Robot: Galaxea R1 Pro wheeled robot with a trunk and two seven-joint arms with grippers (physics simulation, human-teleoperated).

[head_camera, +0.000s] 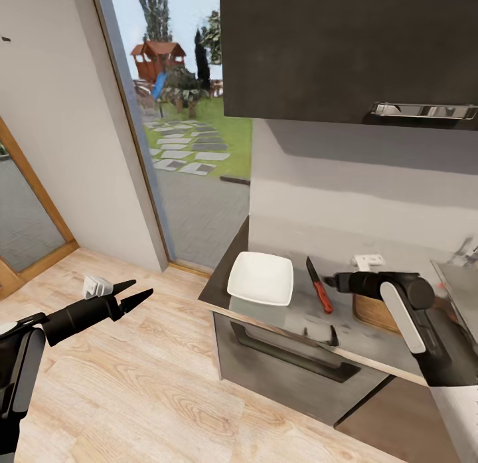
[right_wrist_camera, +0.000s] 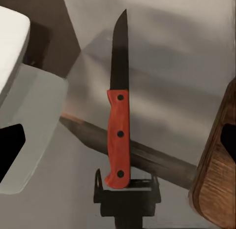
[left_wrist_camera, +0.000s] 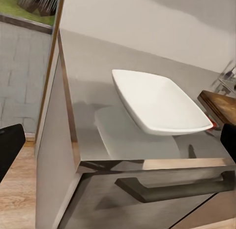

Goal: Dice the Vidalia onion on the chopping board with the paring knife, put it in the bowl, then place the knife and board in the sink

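Note:
The paring knife [head_camera: 319, 287] lies flat on the grey countertop [head_camera: 292, 313], between the white bowl [head_camera: 260, 277] and the brown chopping board [head_camera: 369, 310]. My right gripper [head_camera: 336, 281] hovers open just beside the knife's red handle. In the right wrist view the knife [right_wrist_camera: 119, 135] lies between the spread fingers [right_wrist_camera: 10, 150] without touching them. My left gripper [head_camera: 136, 293] hangs open over the wood floor, left of the counter, facing the bowl [left_wrist_camera: 157, 103]. A strip of the sink [head_camera: 459, 277] shows at the far right. The onion is out of view.
A dark upper cabinet [head_camera: 345, 51] with a chrome handle hangs over the counter. Below the countertop sits a cabinet front with a bar handle [head_camera: 295, 353]. A white part of my right wrist is in front of the backsplash. A glass door [head_camera: 186, 137] stands left of the counter's end.

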